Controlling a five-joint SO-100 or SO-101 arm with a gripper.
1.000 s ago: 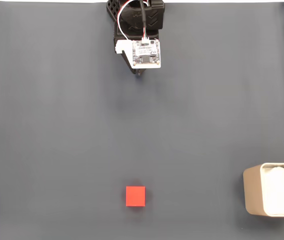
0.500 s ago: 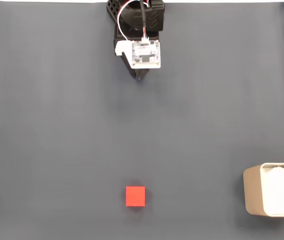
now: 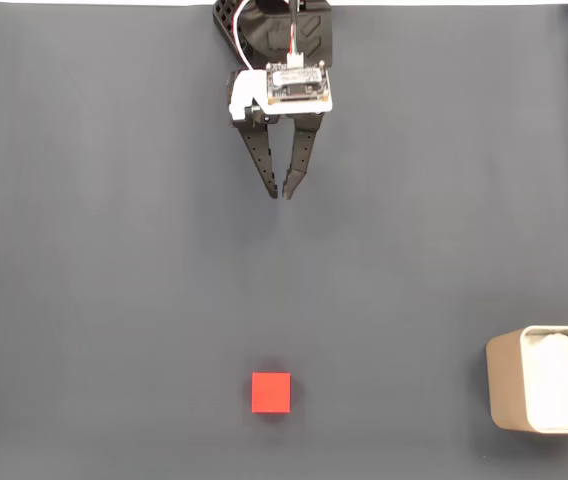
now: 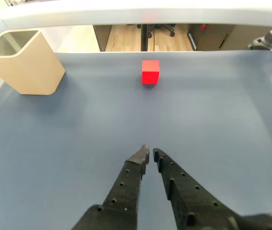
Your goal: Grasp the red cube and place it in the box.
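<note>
The red cube [image 3: 271, 392] lies flat on the dark mat near the bottom middle of the fixed view; in the wrist view the red cube [image 4: 150, 72] sits far ahead, slightly right of centre. The beige box [image 3: 499, 385] stands at the bottom right edge, partly cut off by the frame. In the wrist view the box [image 4: 28, 67] is at the far left. My gripper [image 3: 282, 192] hangs near the top centre, well away from the cube, fingers pointing toward it. In the wrist view the gripper [image 4: 151, 154] has its tips almost touching, shut with nothing between them.
White lumpy padding [image 3: 559, 380] fills the box. The grey mat [image 3: 114, 250] covers the whole table. Beyond the mat's far edge in the wrist view are a wooden floor and an office chair base [image 4: 155, 28].
The arm has swung out from its folded pose. The black fingers, tucked under the wrist camera before, now stretch down the fixed view toward the cube. Cube and box have not moved.
</note>
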